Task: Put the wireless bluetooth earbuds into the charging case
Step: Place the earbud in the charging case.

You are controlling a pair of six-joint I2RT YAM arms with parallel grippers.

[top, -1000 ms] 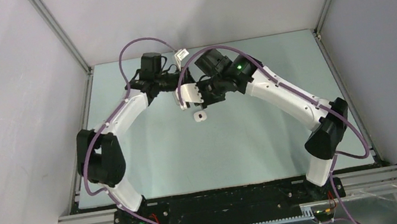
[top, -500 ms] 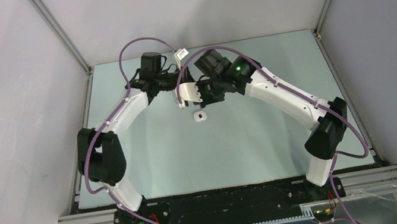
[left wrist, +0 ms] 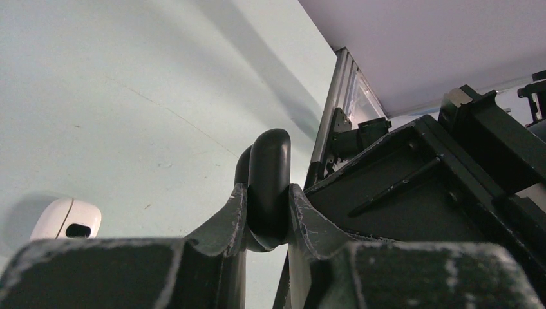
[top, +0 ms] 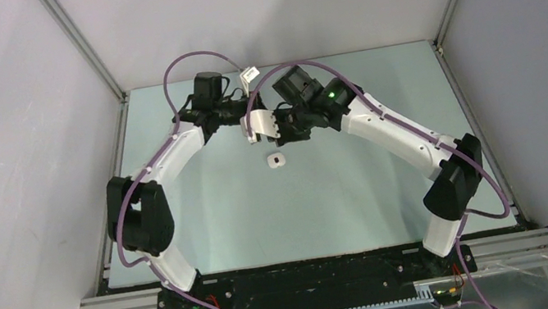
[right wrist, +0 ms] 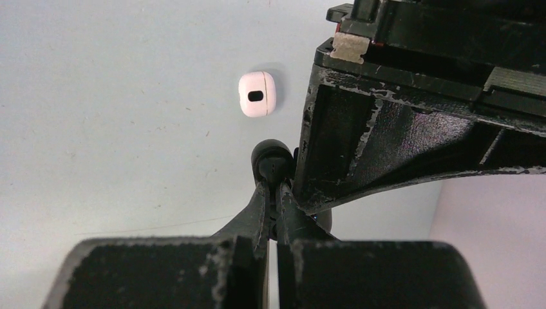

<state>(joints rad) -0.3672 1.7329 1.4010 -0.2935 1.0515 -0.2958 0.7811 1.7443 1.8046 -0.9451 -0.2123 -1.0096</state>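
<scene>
My left gripper (left wrist: pixel 266 196) is shut on a black pebble-like charging case (left wrist: pixel 270 168) and holds it on edge above the table. My right gripper (right wrist: pixel 272 188) is shut on a thin black part at that case's rim (right wrist: pixel 273 161); I cannot tell if it is the lid. In the top view the two grippers, left (top: pixel 256 127) and right (top: pixel 285 126), meet at the back centre. A closed white charging case (top: pixel 276 160) lies on the table just in front of them, and shows in the left wrist view (left wrist: pixel 66 220) and the right wrist view (right wrist: pixel 257 94). No earbuds are in view.
The pale green table (top: pixel 327 196) is walled by grey panels, with aluminium posts at the back corners (top: pixel 120 92). The purple cables (top: pixel 197 57) loop over both wrists. The arm bases stand on the black rail (top: pixel 315 276) at the near edge.
Both grippers, still joined on the black case, have hardly moved. The white case has not moved.
</scene>
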